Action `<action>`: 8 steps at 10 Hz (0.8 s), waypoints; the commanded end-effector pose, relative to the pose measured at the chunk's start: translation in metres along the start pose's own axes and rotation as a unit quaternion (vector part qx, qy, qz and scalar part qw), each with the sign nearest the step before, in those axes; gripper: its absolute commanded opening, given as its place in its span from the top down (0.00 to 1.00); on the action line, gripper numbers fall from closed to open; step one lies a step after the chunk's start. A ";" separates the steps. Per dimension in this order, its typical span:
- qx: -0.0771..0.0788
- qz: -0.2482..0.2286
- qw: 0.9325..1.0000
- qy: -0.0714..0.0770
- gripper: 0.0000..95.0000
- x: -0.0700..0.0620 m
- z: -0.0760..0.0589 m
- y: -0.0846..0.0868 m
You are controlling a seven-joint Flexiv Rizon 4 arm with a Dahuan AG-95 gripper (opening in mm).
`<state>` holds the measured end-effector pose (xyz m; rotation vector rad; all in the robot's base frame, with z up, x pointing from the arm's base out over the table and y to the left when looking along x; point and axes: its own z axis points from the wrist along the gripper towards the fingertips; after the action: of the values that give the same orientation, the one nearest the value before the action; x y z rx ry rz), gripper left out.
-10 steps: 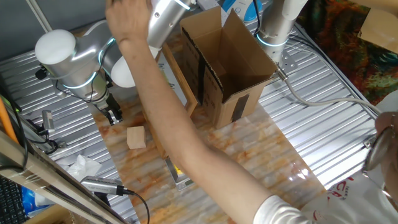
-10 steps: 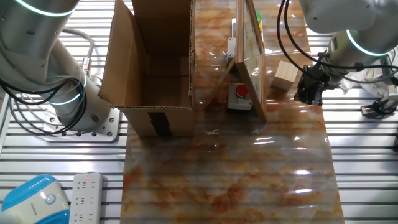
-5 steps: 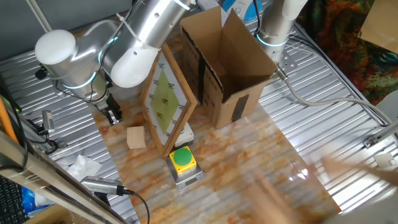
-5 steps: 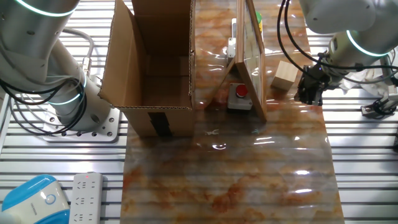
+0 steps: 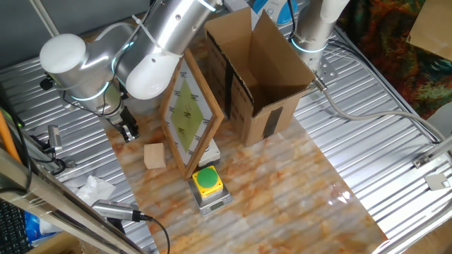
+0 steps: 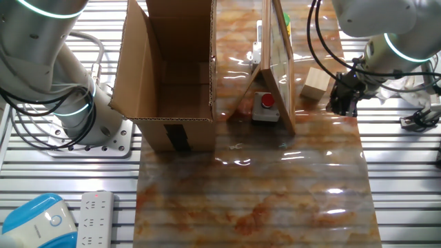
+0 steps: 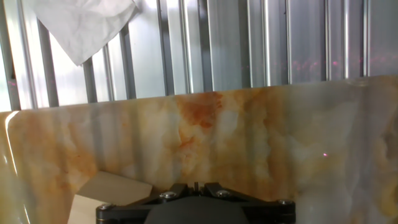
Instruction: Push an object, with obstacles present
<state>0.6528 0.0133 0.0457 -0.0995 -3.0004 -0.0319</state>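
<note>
Marble mat (image 5: 282, 183): one cube (image 5: 154, 156), three obstacles.

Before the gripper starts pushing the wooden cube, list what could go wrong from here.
1. The wooden cube sits close beside the leaning framed board; a push toward it could likely knock or topple the board.
2. The yellow push-button stands just past the board's lower corner, so a push that way may jam the cube against it.
3. The gripper sits off the cube's corner; an off-centre contact could spin the cube rather than slide it.
</note>
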 end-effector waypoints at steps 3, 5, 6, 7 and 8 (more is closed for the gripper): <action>-0.002 0.008 1.000 -0.002 1.00 0.006 0.000 0.001; -0.001 0.009 1.000 -0.003 1.00 0.011 0.002 0.003; 0.002 0.011 1.000 -0.004 1.00 0.012 0.003 0.007; 0.000 0.014 1.000 -0.004 1.00 0.013 0.003 0.009; 0.001 0.018 1.000 -0.004 1.00 0.014 0.003 0.013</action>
<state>0.6404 0.0281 0.0434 -0.1569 -3.0064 -0.0248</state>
